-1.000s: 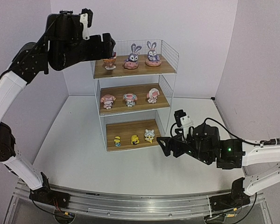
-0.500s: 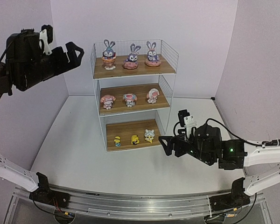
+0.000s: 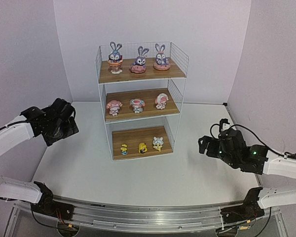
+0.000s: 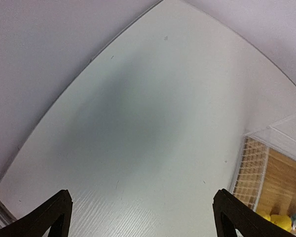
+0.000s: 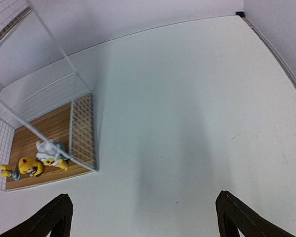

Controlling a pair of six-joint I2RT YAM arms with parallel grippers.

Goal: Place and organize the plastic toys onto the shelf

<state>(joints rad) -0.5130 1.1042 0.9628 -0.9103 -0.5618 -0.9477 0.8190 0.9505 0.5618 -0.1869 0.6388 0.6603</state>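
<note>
Looks done, as far as the top view shows: all nine plastic toys [image 3: 137, 105] sit on the shelf [image 3: 146, 94] w/ bunnies [image 3: 139, 60] top, pink-and-white ones [image 3: 113, 106] mid, yellowish ones [image 3: 142, 146] btm (tiny, details blurry), while left gripper [image 4: 140, 217] and right gripper [image 5: 143, 217] hang spread wide, empty, either side of it.

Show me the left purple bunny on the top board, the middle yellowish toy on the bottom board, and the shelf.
left purple bunny [image 3: 115, 57], top external view, its head.
middle yellowish toy [image 3: 143, 147], top external view, its body.
shelf [image 3: 144, 75], top external view, bare wood of top board.
</note>
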